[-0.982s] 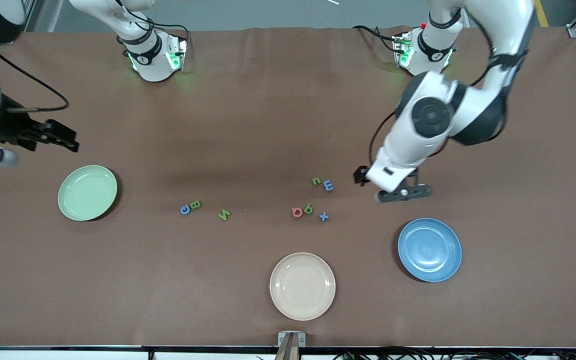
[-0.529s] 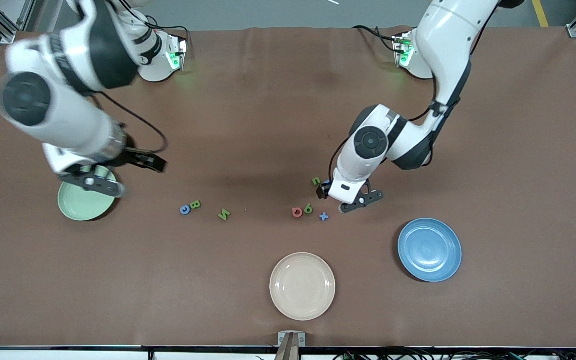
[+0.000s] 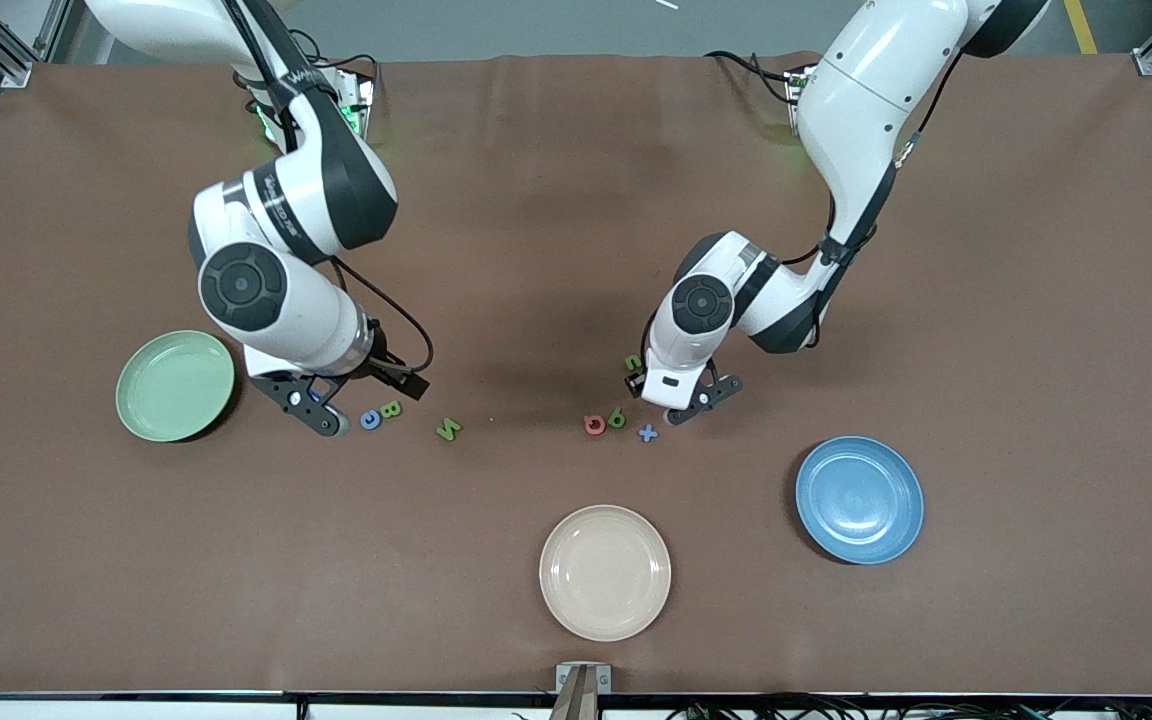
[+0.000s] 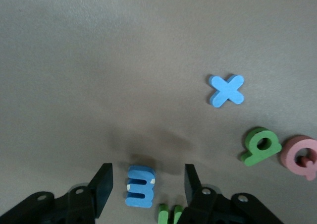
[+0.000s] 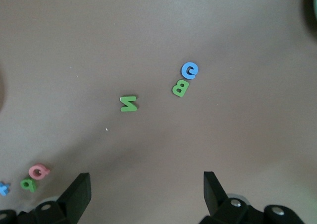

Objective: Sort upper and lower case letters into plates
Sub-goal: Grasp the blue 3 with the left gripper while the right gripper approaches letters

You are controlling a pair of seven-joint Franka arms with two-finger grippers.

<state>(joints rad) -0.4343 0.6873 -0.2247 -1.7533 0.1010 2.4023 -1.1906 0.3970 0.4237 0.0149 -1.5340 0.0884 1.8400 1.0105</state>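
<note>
My left gripper (image 3: 669, 398) is open and low over the table, its jaws on either side of a blue E (image 4: 140, 186), not touching it. A green n (image 3: 633, 363) lies beside it. A pink-red Q (image 3: 594, 425), green g (image 3: 617, 417) and blue x (image 3: 647, 433) lie nearer the front camera. My right gripper (image 3: 321, 402) is open and empty, between the mint green plate (image 3: 174, 385) and a blue c (image 3: 370, 420) with a green B (image 3: 391, 409). A green N (image 3: 448, 429) lies mid-table. The blue plate (image 3: 859, 499) sits toward the left arm's end.
A cream-beige plate (image 3: 604, 571) lies near the table's front edge, nearer the front camera than the Q, g and x. In the right wrist view the c (image 5: 189, 70), B (image 5: 180, 88) and N (image 5: 128, 103) lie ahead of the open jaws.
The right arm swung in from the table's end to beside the c and B. The left gripper moved from near the blue plate to over the blue E and came lower.
</note>
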